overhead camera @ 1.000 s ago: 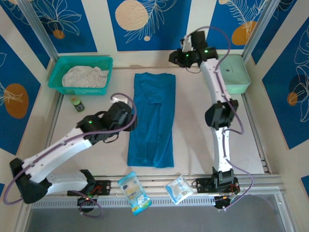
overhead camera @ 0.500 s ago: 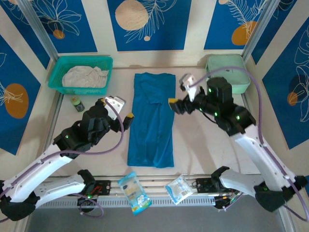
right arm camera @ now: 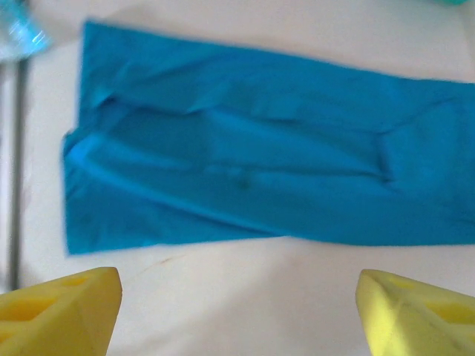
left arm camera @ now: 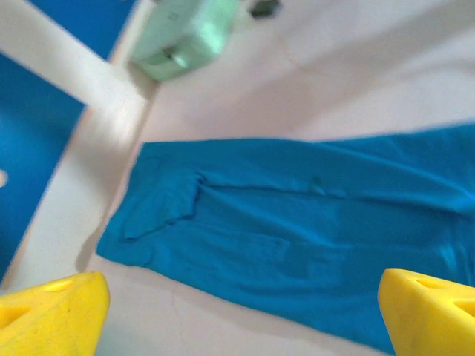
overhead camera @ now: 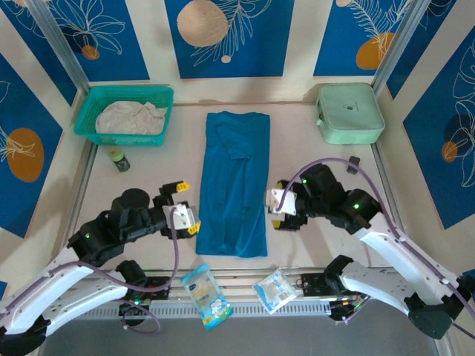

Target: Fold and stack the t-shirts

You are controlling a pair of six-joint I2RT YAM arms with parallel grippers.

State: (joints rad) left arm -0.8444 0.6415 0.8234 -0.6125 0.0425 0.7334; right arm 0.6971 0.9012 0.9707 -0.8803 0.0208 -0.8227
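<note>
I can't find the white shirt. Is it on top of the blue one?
No, the white shirt lies crumpled in the teal basket, apart from the blue shirt spread on the table.

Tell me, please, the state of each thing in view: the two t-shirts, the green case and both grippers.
teal-blue t-shirt: folded into a long strip, flat on the table.
off-white t-shirt: crumpled, not folded, in the basket.
mint-green case: closed.
left gripper: open, empty.
right gripper: open, empty.
</note>
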